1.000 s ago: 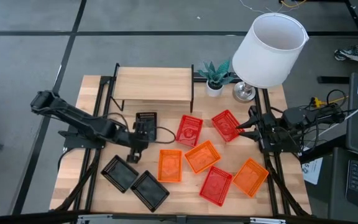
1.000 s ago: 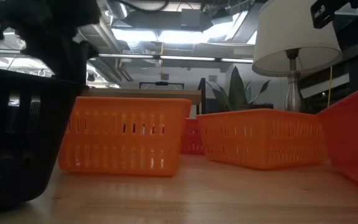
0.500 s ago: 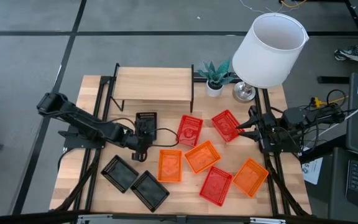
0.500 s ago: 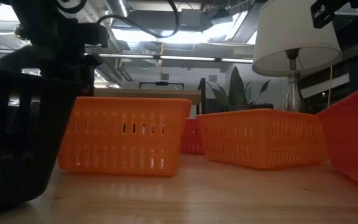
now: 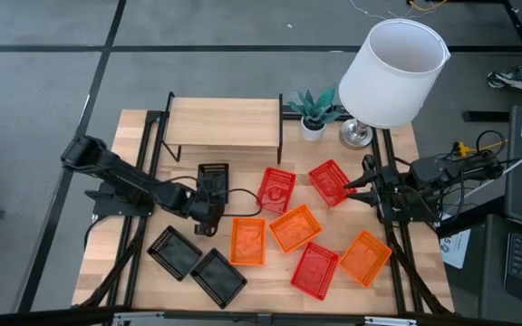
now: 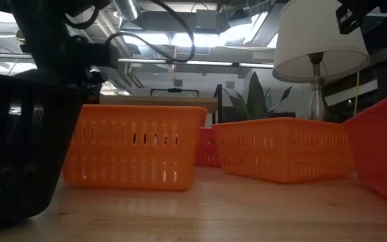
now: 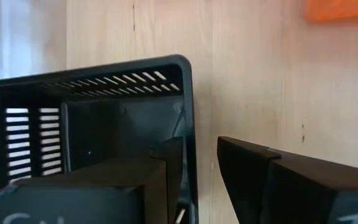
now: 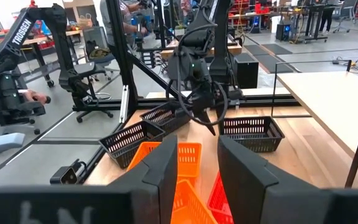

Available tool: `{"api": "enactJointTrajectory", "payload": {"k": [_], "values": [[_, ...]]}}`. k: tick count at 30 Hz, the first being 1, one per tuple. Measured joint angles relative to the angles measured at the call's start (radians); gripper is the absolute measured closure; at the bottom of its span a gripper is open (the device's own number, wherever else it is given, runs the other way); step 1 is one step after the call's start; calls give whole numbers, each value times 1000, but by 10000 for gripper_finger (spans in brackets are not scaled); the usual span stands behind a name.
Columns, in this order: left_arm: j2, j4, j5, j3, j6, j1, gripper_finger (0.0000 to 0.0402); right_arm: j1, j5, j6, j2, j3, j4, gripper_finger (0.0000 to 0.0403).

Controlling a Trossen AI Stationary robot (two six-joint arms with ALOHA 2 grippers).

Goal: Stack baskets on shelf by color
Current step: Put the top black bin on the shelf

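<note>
Since a second ago the left arm has swung its elbow inward and carried its wrist a little toward the right, so the left tool (image 5: 208, 217) now sits over the bench (image 5: 130, 272) between the lone black basket (image 5: 212, 175) and the pair of black baskets nearer the front edge. In the left wrist view its two fingers (image 7: 244, 168) straddle the wall of a black basket (image 7: 92, 118), one inside and one outside; whether they press on the wall cannot be told. The right arm has not shifted: the right tool (image 5: 356, 187) hangs part open well above the baskets, holding nothing, as the right wrist view confirms.

The shelf (image 5: 223, 123) stands at the back of the bench with nothing on its plank. In front of it lie the baskets: two black ones (image 5: 175, 251) and (image 5: 217, 276) side by side at the front left; red ones at (image 5: 275, 188) and (image 5: 315, 269); orange ones at (image 5: 247, 241), (image 5: 295, 226) and (image 5: 364, 256). A white lamp (image 5: 390, 72) and a small potted plant (image 5: 313, 110) stand at the back right corner.
</note>
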Motion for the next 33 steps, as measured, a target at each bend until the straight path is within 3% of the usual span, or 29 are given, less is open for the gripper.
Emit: {"api": "enactJointTrajectory", "payload": {"k": [12, 18, 23, 33], "values": [[66, 69, 7, 0, -116, 0, 312, 0, 0, -1, 0, 0, -3, 289], [62, 68, 24, 0, -155, 0, 388, 0, 0, -3, 0, 0, -7, 289], [62, 54, 28, 16, -163, 0, 399, 0, 0, -3, 0, 0, -7, 289], [38, -330, 53, 358, -181, -42, 401, 0, 0, -2, 0, 0, -8, 289]]}}
